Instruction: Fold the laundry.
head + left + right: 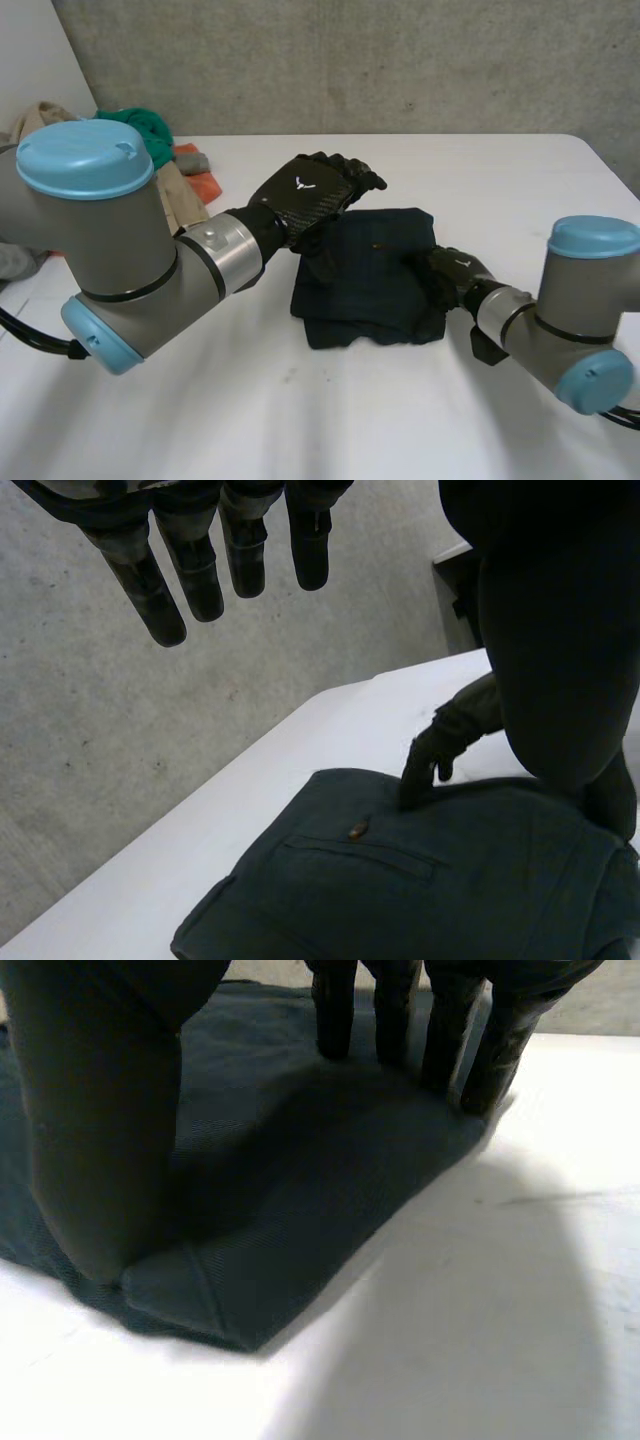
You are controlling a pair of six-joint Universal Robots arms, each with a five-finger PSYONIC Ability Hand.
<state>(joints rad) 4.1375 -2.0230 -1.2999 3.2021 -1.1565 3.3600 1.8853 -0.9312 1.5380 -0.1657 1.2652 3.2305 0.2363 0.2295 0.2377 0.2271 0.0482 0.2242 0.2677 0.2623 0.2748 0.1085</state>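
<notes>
Left robot hand [312,192]: fingers [200,580] straight and spread, holding nothing, hovering over the far left corner of the trousers [370,275]. Its thumb hangs low beside the cloth, and contact cannot be confirmed from the left wrist view. Right robot hand [452,272]: fingers [395,1020] straight, tips set down on the right edge of the trousers [300,1180], thumb [100,1110] resting on the cloth nearer the corner; it appears to press rather than pinch. The trousers are dark, folded into a flat stack at the centre of the bench [500,180], with a pocket [360,855] and button [354,830] facing up. A pile [175,160] of green, orange and beige clothes lies at the bench's far left corner.
</notes>
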